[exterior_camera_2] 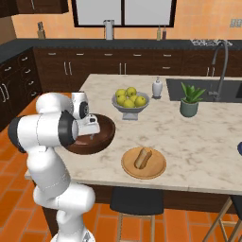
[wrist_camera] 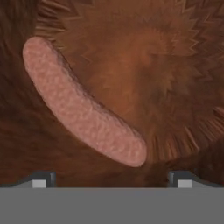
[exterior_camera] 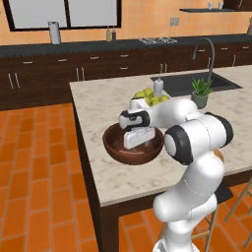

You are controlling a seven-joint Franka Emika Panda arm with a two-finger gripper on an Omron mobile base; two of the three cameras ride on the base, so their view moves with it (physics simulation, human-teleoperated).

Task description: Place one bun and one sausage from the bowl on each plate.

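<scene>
The two finger tips (wrist_camera: 43,178) are seen set wide apart at the bottom of the hand view, with nothing held between them; the gripper (wrist_camera: 111,179) is therefore judged open and empty. Just ahead of the tips, a sausage (wrist_camera: 81,111) is seen lying slantwise on the floor of the bowl (wrist_camera: 175,65), its lower end nearest the gap but offset from the midline. From the base views the gripper (exterior_camera: 135,140) is placed down inside the bowl (exterior_camera: 114,147), which stands near the island counter's (exterior_camera: 98,98) front edge. One plate (exterior_camera_2: 158,170) is noted beside the bowl, already bearing a bun (exterior_camera_2: 142,157); whether a sausage lies with it cannot be told. Risks are assessed as follows: because the sausage lies oblique to the closing line, a closure may catch only its rounded end and squeeze it out sideways; its smooth skin and the curved bowl floor may let it roll; a deeper descent may drive the tips into the wood.
</scene>
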